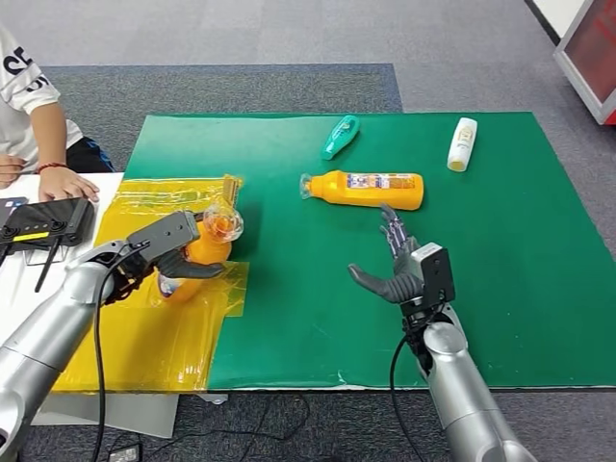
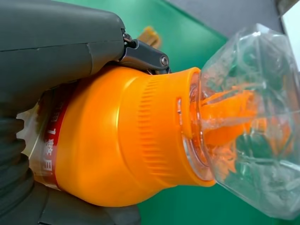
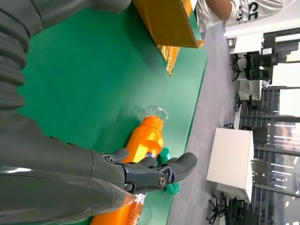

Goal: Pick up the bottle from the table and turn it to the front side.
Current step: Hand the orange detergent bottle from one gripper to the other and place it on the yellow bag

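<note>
My left hand (image 1: 168,252) grips an orange bottle (image 1: 199,252) with a clear cap (image 1: 222,223) over the yellow sheet (image 1: 145,327) at the left of the table. Up close, the bottle (image 2: 120,145) lies against my thumb and its clear cap (image 2: 254,122) points away from the wrist. A second orange bottle (image 1: 367,189) lies on its side on the green mat (image 1: 508,269), cap to the left. My right hand (image 1: 396,265) hovers open just in front of that bottle (image 3: 145,145), holding nothing.
A teal bottle (image 1: 340,136) and a white bottle (image 1: 462,143) lie near the mat's far edge. A person sits at the far left with a hand (image 1: 66,182) on a white table beside a black device (image 1: 47,221).
</note>
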Robot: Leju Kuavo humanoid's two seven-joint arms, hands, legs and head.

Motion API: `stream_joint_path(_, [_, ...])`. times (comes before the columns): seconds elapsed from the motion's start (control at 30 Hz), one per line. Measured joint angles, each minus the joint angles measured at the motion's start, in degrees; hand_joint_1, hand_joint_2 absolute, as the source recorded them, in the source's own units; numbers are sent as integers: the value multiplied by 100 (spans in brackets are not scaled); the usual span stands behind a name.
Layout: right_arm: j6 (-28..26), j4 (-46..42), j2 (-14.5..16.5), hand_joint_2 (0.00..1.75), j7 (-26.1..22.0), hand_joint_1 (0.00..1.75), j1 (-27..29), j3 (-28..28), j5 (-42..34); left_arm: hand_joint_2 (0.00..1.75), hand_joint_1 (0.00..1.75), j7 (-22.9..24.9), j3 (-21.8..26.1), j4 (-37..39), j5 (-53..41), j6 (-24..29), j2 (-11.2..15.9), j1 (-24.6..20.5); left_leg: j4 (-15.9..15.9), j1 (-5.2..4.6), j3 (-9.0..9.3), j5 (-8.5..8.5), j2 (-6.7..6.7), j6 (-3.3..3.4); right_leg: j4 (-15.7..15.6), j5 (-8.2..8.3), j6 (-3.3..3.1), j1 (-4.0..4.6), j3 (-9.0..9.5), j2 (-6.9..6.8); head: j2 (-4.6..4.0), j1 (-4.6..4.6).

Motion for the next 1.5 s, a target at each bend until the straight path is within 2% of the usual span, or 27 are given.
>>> stream_joint_path(0.33, [-109, 33, 0, 175, 81, 0, -81, 11, 9, 175, 175, -46, -263, 542, -108, -70, 159, -324, -1, 0, 8, 0, 0, -2, 0, 3, -5, 0, 7, 0, 0, -2])
stream_joint_path(0.77, [-173, 41, 0, 175, 141, 0, -94, 17, 43, 175, 175, 56, -597, 663, -526, -2, 409, -487, -1, 1, 18, 9, 0, -13, 1, 10, -9, 1, 15, 1, 1, -1])
stream_joint_path(0.8, [-176, 41, 0, 175, 149, 0, -95, 19, 47, 175, 142, 58, -622, 665, -548, 4, 422, -491, -1, 1, 18, 9, 0, -13, 1, 10, -9, 1, 16, 1, 1, -1])
stream_joint_path(0.9, [-185, 41, 0, 175, 163, 0, -97, 28, 56, 175, 11, 60, -676, 665, -581, 38, 437, -498, -1, 1, 19, 8, 0, -13, 1, 10, -9, 1, 17, 1, 1, -1])
stream_joint_path(0.93, [-191, 41, 0, 175, 165, 0, -97, 34, 59, 175, 0, 61, -691, 665, -586, 64, 437, -496, -1, 1, 19, 8, 0, -13, 1, 10, -9, 1, 17, 1, 1, -1])
stream_joint_path(1.17, [-248, 44, 0, 175, 176, 0, -102, 52, 109, 175, 0, -8, -699, 663, -530, 333, 445, -259, -1, 2, 17, 11, 0, -11, 1, 9, -9, 2, 16, 0, 0, -1])
stream_joint_path(1.5, [-292, 48, 0, 175, 179, 0, -103, 72, 165, 175, 0, -109, -394, 564, -466, 462, 437, 157, -1, 2, 13, 9, -1, -7, 0, 7, -7, 1, 15, 0, 0, -1])
